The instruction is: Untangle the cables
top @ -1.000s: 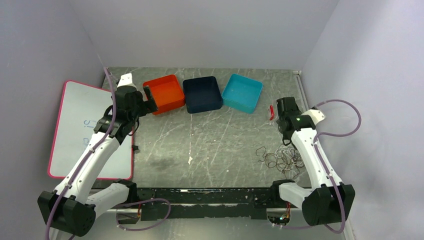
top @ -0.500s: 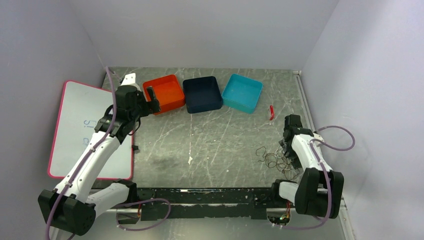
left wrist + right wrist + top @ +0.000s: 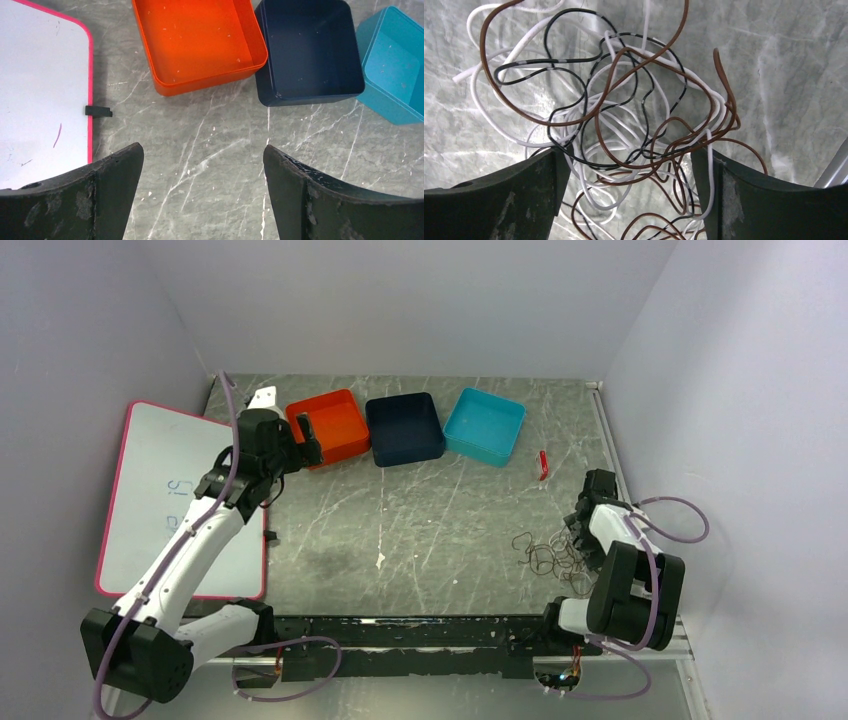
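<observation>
The cables (image 3: 552,558) lie knotted near the desk's near right corner, under the right gripper (image 3: 629,167) — jaws spread. Closing there may pinch several strands together and tighten the knot. The left gripper (image 3: 202,165) — spread, empty.

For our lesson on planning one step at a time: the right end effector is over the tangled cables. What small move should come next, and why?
Probably close the right end effector on one strand between its fingers. Its jaws stand open, the cables lie knotted on the table right between them, and nothing is gripped yet.
</observation>
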`<action>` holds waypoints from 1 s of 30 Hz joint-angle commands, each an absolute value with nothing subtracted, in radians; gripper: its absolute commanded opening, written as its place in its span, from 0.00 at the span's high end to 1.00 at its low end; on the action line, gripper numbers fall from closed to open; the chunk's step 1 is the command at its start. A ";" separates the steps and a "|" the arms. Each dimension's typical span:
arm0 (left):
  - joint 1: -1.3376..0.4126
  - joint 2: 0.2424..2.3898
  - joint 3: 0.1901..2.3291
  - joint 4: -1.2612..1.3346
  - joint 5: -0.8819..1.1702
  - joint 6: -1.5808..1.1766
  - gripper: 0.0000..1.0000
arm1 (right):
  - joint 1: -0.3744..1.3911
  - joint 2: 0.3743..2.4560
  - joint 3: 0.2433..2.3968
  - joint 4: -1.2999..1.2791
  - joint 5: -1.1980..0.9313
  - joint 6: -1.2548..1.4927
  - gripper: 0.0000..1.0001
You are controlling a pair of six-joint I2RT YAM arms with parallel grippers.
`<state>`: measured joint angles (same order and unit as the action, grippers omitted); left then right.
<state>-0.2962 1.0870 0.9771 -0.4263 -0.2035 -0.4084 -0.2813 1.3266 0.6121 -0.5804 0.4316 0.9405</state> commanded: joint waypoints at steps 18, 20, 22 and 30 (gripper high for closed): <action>-0.304 1.059 0.968 -0.384 -0.198 -0.445 0.17 | -0.271 1.148 0.572 -0.427 0.228 0.738 1.00; -0.304 1.029 0.944 -0.361 -0.190 -0.439 0.19 | -0.220 1.124 0.580 -0.428 0.203 0.730 1.00; -0.304 1.006 0.930 -0.354 -0.195 -0.439 0.24 | -0.133 1.123 0.602 -0.447 0.210 0.736 1.00; -0.303 0.995 0.937 -0.415 -0.250 -0.461 0.33 | 0.392 1.198 0.720 -0.420 0.295 0.801 1.00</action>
